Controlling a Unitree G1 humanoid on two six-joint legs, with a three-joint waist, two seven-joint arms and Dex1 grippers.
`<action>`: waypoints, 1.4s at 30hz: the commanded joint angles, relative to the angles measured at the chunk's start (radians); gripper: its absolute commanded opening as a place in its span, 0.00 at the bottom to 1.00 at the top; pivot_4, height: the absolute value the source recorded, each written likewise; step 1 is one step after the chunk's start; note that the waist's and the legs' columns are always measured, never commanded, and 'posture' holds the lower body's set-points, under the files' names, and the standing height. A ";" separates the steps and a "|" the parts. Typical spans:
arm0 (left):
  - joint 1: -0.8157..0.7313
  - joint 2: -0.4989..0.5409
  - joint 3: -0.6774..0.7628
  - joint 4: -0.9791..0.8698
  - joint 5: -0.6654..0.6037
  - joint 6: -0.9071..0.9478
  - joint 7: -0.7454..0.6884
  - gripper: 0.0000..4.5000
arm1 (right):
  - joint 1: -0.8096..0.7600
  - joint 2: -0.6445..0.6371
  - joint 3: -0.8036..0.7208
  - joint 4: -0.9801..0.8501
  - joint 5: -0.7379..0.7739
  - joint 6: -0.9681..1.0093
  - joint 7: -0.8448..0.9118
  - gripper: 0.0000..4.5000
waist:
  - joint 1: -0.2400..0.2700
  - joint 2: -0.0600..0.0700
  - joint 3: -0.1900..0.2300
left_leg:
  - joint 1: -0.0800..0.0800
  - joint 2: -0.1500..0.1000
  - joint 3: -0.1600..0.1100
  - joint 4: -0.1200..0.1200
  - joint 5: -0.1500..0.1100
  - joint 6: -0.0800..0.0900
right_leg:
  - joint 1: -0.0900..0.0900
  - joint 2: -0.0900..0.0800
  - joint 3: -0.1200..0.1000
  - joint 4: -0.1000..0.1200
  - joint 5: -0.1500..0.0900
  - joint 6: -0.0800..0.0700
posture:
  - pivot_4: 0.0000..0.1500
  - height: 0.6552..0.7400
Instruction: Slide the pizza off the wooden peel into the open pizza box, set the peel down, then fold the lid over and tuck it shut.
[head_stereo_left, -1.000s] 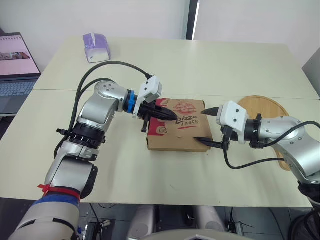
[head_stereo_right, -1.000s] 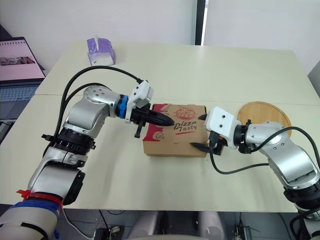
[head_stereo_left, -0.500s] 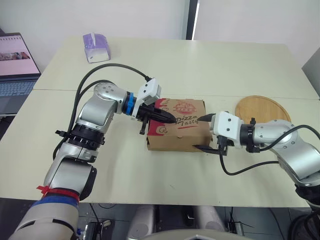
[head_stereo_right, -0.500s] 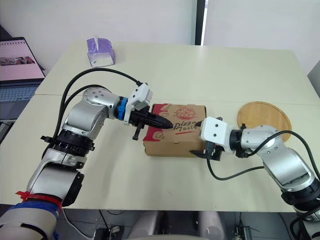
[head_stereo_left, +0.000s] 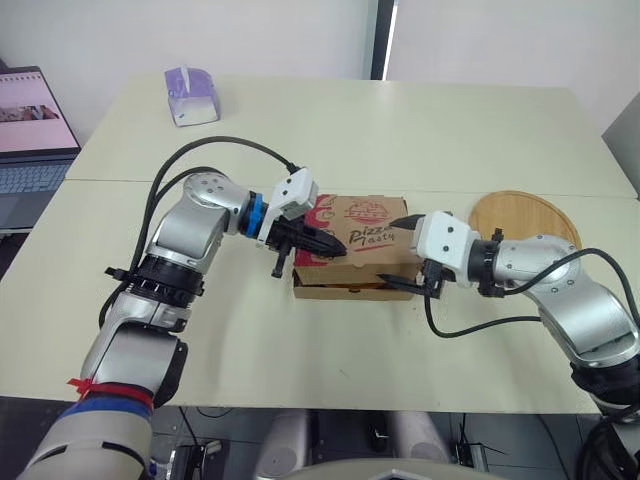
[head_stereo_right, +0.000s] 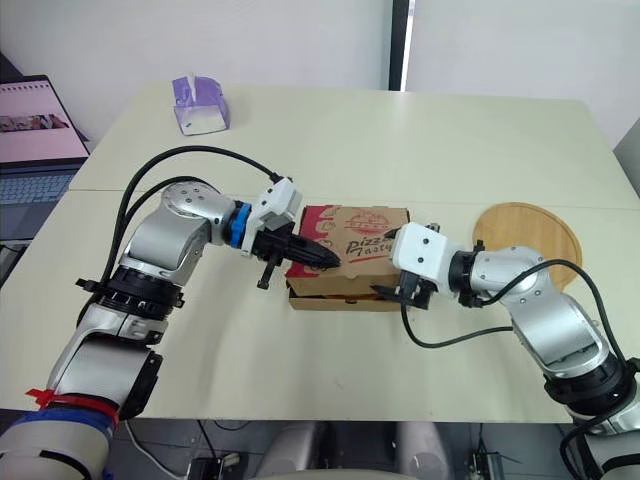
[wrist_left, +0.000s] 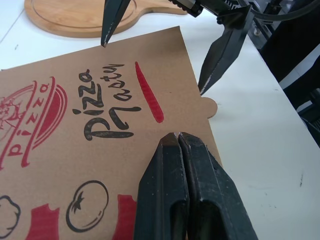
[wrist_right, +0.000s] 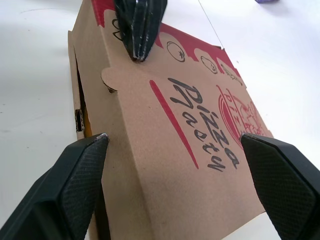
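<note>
Two black fingers (wrist_left: 165, 190) of the left gripper (head_stereo_left: 335, 247) are pressed together into a single point with nothing between them, and that point bears down on the printed lid (wrist_left: 75, 100) near its front edge, by my reading to pin the lid flat while the flap is worked in. The right gripper (head_stereo_left: 392, 253) is spread wide at the box's (head_stereo_left: 360, 235) right end, one finger over the top of the lid and the other low along the front wall, straddling the corner without clamping it; I take this as set up to squeeze the lid down and push the front flap home. A dark gap shows along the front between lid and base, and a small round tab (wrist_left: 209, 106) on the lid's edge stands proud, so the tuck looks unfinished. One pizza is in play, and it is hidden; judging from the bare peel and the folded lid, it lies inside the box. One peel (head_stereo_left: 525, 215) lies flat on the table (head_stereo_left: 450, 130) just behind the right forearm, well clear of the box, so it does not hinder the closing. Beyond that, one tissue box (head_stereo_left: 190, 95) stands at the far left of the table and one open laptop (head_stereo_left: 30, 130) sits off its left edge.
</note>
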 joint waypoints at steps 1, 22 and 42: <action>0.006 0.012 -0.010 -0.028 0.015 -0.025 -0.013 0.01 | -0.002 0.013 -0.023 -0.039 -0.032 0.006 -0.046 1.00 | 0.000 0.000 0.000 | 0.000 0.000 0.000 0.000 0.000 0.000 | 0.000 0.000 0.000 0.000 0.000 0.000 | 1.00 0.82; 0.035 0.020 0.000 -0.007 0.050 -0.069 0.006 0.01 | 0.123 0.034 -0.274 -0.115 0.153 0.109 0.001 1.00 | 0.000 0.000 0.000 | 0.001 0.000 0.000 0.000 0.000 0.000 | 0.000 0.000 0.000 0.001 0.000 0.000 | 1.00 0.82; 0.033 0.033 0.005 -0.014 0.044 -0.064 0.021 0.00 | 0.126 -0.059 -0.195 0.082 0.165 0.014 0.112 0.04 | 0.000 0.000 -0.001 | 0.001 0.000 0.001 0.000 0.000 0.000 | 0.001 0.000 0.001 0.002 0.000 0.000 | 1.00 0.82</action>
